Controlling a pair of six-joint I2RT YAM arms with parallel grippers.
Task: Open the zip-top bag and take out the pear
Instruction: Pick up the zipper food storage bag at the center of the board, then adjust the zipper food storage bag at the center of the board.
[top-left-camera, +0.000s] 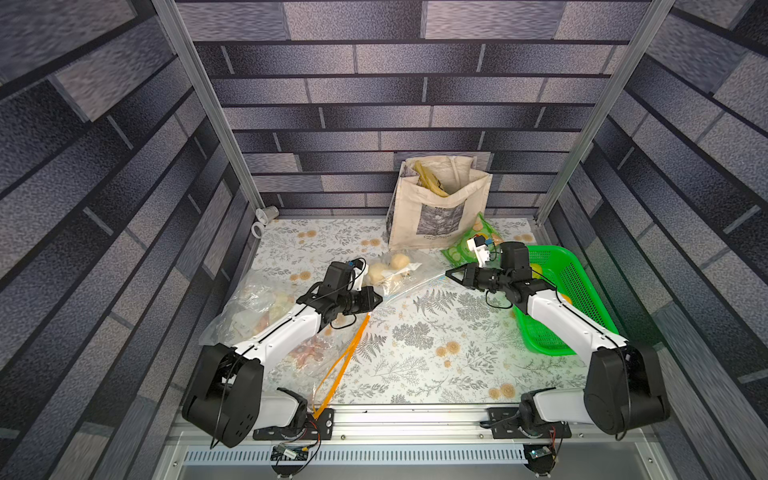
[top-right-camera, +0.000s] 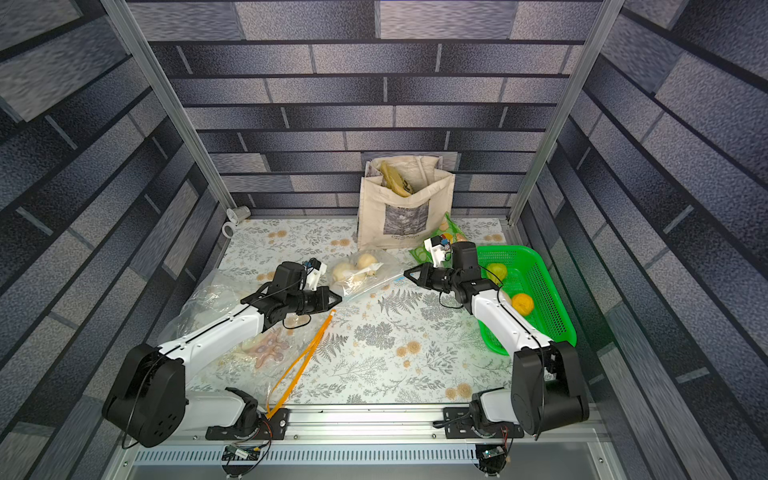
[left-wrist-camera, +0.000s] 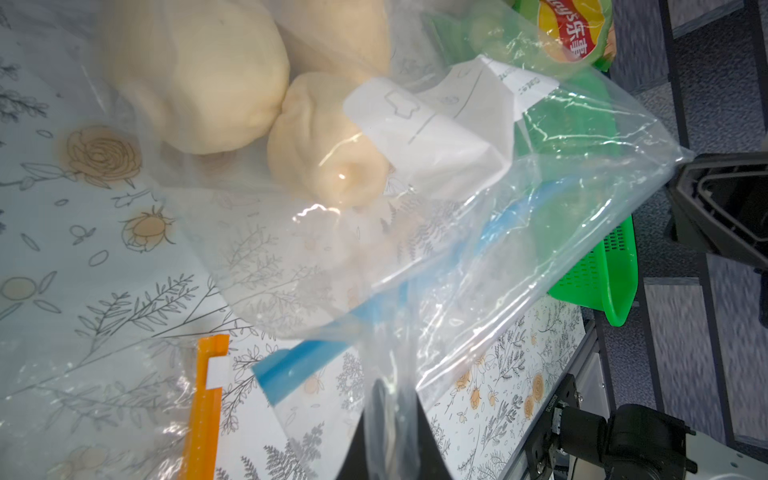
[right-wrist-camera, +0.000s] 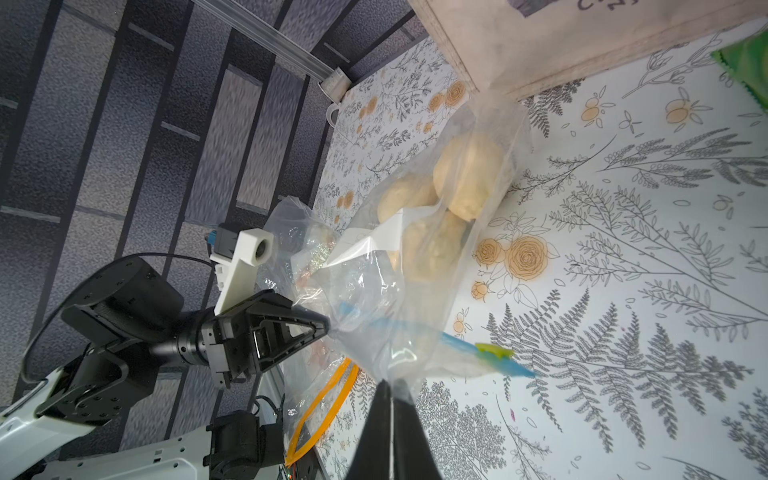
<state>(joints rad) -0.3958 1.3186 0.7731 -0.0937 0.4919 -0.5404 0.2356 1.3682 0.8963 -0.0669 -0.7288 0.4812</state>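
Note:
The clear zip-top bag (top-left-camera: 411, 278) (top-right-camera: 365, 282) lies on the flowered table between my two arms, its blue zip strip (left-wrist-camera: 299, 365) (right-wrist-camera: 478, 353) partly parted. Pale cream rounded pieces (top-left-camera: 401, 261) (left-wrist-camera: 199, 75) (right-wrist-camera: 469, 174) and a white paper slip (left-wrist-camera: 436, 141) show through the film; I cannot tell the pear among them. My left gripper (top-left-camera: 380, 300) (left-wrist-camera: 388, 386) is shut on the bag's film at its near left end. My right gripper (top-left-camera: 448, 272) (right-wrist-camera: 390, 384) pinches the opposite end of the mouth, jaws nearly together.
A canvas tote (top-left-camera: 436, 208) stands at the back. A green chips bag (top-left-camera: 473, 241) and a green basket (top-left-camera: 582, 274) holding yellow fruit (top-right-camera: 523, 303) lie under the right arm. More clear bags (top-left-camera: 249, 307), one with an orange zip (top-left-camera: 340, 365), lie under the left arm.

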